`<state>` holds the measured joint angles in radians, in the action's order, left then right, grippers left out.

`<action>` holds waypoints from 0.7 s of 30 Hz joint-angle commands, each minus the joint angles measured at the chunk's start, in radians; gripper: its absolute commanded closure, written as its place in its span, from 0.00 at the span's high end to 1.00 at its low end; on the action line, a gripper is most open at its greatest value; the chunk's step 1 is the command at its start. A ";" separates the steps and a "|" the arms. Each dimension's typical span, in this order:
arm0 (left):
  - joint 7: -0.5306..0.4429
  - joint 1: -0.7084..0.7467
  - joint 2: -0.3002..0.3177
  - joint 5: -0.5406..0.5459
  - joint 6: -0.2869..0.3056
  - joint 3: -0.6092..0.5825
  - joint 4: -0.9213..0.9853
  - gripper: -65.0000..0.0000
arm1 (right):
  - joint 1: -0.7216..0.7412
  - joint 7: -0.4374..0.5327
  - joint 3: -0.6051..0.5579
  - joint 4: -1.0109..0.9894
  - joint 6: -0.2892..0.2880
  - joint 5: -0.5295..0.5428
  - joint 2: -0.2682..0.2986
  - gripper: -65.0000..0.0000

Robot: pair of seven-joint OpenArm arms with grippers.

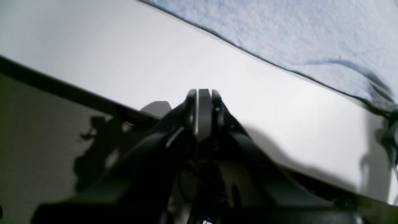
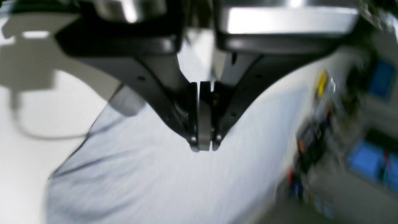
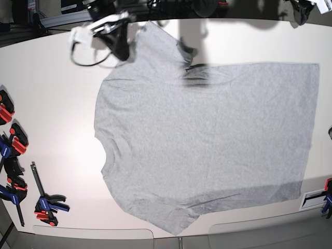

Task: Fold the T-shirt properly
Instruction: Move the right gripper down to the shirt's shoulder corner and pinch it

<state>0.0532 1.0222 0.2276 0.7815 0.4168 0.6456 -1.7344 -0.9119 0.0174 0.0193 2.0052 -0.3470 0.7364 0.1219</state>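
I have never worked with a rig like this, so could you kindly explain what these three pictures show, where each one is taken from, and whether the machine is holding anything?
This is a robot with two arms, each ending in a two-fingered gripper with a small camera on its wrist. The base view looks straight down on a white table. A grey T-shirt lies spread flat on it, plain side up, with red and blue clamps near the table edge.

The other two pictures come from the wrist cameras, looking along the fingers. The left gripper hangs over bare table near the shirt's edge, by the table's border. The right gripper hangs over the shirt; in the base view it appears at the top left, by a sleeve. That wrist picture is blurred.

Both grippers are shut, with no cloth visible between the fingers, so nothing seems held.
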 commanded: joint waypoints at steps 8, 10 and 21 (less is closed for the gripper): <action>-0.023 0.014 0.006 0.005 0.006 0.010 -0.013 0.00 | 0.036 -0.065 0.154 0.017 -0.013 0.060 -0.064 0.00; -0.023 0.008 0.006 0.005 0.006 0.010 -0.013 0.00 | 0.036 -0.091 0.174 0.016 0.009 0.050 -0.064 0.00; -0.023 0.002 0.006 0.005 0.006 0.010 -0.013 0.08 | 0.040 -0.214 0.160 0.016 0.117 -0.062 -0.100 0.35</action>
<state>0.0532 1.0080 0.2272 0.7788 0.4168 0.6456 -1.7344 -0.8646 -0.2176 0.1776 2.0041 -0.2226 0.6594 0.0189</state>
